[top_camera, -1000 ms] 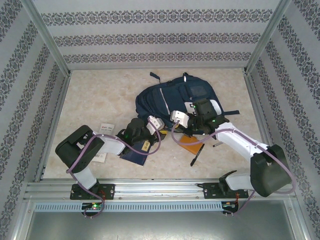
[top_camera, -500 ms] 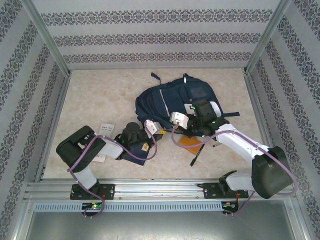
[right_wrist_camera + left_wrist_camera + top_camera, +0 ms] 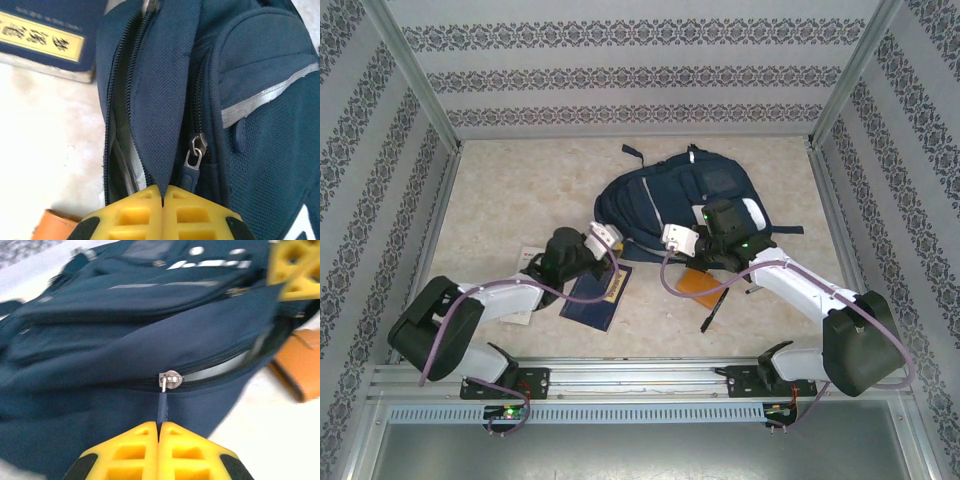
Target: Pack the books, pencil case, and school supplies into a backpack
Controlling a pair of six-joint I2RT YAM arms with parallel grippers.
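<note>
Yellow fingers of the left gripper (image 3: 159,427) are pressed together with no gap, pinching the dark zip pull (image 3: 161,407) that hangs from a silver slider (image 3: 170,378) on the backpack (image 3: 100,340). The zip beyond the slider gapes, showing a pale lining. The right gripper (image 3: 163,192) is likewise closed tight, clamping a fold of the backpack's navy fabric beside a second zip.

Counted outward from the claws: one backpack, lying flat at the middle of the table towards the far right, both wrists meeting at its near edge. One navy booklet (image 3: 595,295) with a yellow label strip lies just near and left of the bag, beside the left wrist. One orange rectangle (image 3: 698,285) sits at the bag's near edge under the right arm. One black pen (image 3: 712,310) lies just nearer than that. One white packet (image 3: 527,258) with print is partly covered by the left arm.

Everything rests on a pale beige marbled tabletop (image 3: 520,190). Three walls (image 3: 620,75) papered in grey-and-white ornamental stripes close it in, with aluminium posts (image 3: 415,75) at the corners and a metal rail (image 3: 640,375) along the near edge, where both arm bases are bolted.
</note>
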